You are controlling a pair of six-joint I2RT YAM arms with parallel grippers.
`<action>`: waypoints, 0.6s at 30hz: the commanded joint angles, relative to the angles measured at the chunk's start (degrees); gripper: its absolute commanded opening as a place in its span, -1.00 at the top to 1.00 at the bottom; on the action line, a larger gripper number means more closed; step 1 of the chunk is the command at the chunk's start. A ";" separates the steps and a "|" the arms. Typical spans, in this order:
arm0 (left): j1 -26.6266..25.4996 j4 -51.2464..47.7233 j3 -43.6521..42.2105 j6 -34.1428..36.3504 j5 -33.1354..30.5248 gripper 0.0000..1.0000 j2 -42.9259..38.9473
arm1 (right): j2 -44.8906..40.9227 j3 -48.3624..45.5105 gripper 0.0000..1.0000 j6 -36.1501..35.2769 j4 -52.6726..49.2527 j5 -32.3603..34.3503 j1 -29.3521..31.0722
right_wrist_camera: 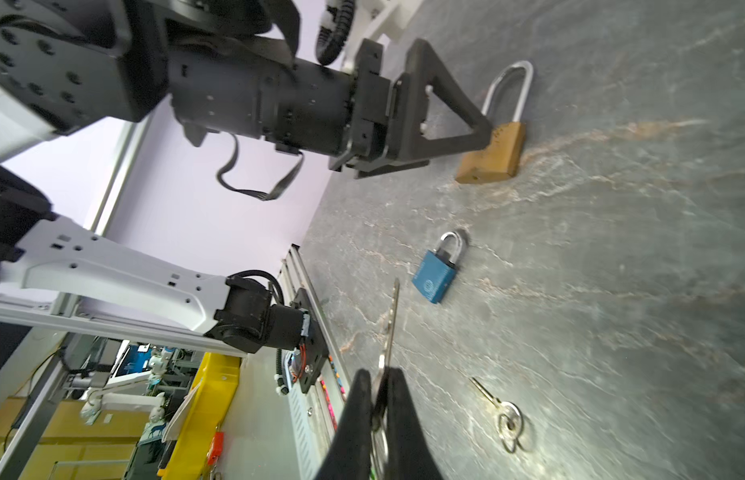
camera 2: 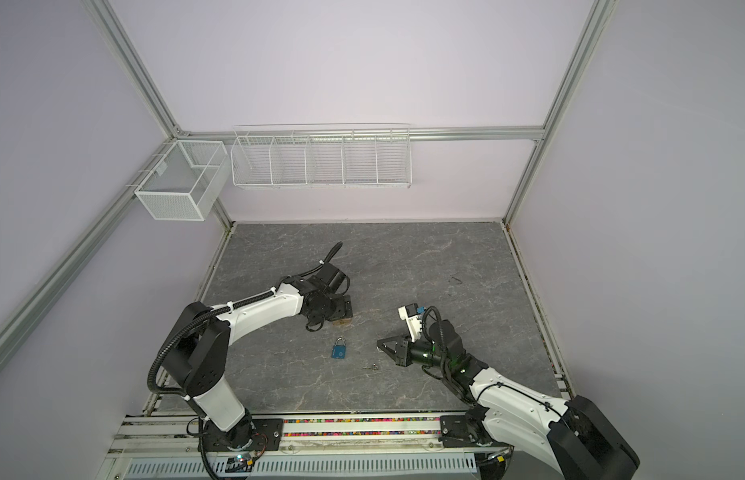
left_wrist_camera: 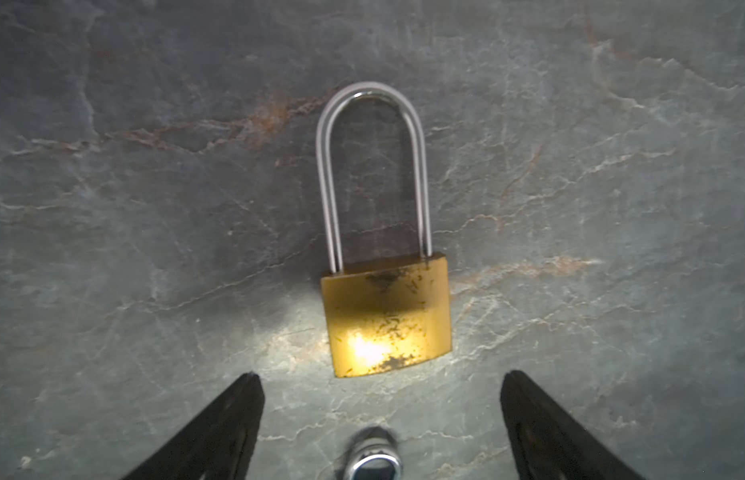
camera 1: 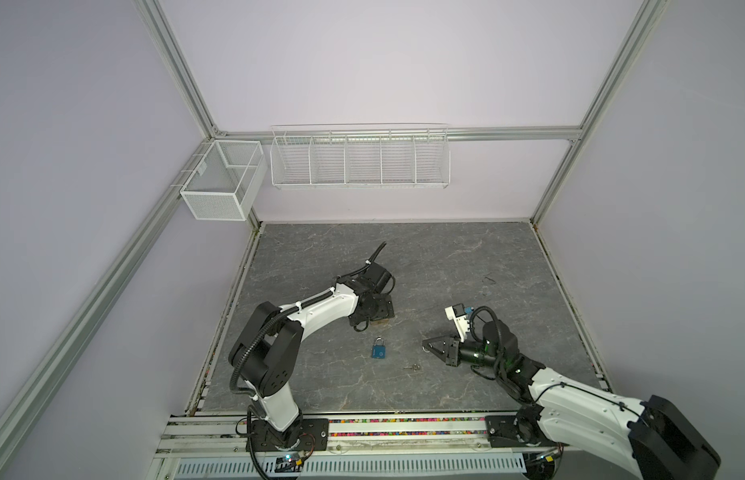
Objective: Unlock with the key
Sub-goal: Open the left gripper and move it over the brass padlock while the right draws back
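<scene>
A brass padlock (left_wrist_camera: 387,316) with a long steel shackle lies flat on the grey stone-patterned table (camera 1: 445,257). My left gripper (left_wrist_camera: 381,376) hovers open just above it with nothing between its fingers. In both top views the left gripper (camera 1: 371,309) hides most of this padlock. A small blue padlock (camera 1: 378,349) (right_wrist_camera: 437,274) lies nearer the front. My right gripper (right_wrist_camera: 379,374) (camera 1: 425,343) is shut on a silver key (right_wrist_camera: 390,320), blade sticking out towards the padlocks. A second key (right_wrist_camera: 499,409) (camera 1: 412,367) on a ring lies loose on the table.
One white wire basket hangs on the back wall, another on the left wall. A metal rail (camera 1: 404,428) bearing both arm bases runs along the front edge. A small dark mark (camera 1: 488,279) shows at the right rear.
</scene>
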 commanded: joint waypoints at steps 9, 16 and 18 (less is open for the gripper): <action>0.11 -0.71 4.17 -1.18 -1.26 -0.70 6.75 | -10.22 0.51 0.88 -0.31 -6.35 -0.28 -1.89; -0.03 1.24 4.65 -1.45 0.47 -0.58 8.77 | -13.21 0.89 0.88 -1.39 -10.94 0.58 -2.61; -0.19 1.59 4.65 -1.70 1.06 -0.52 9.35 | -13.21 0.89 0.88 -1.32 -11.02 0.23 -2.58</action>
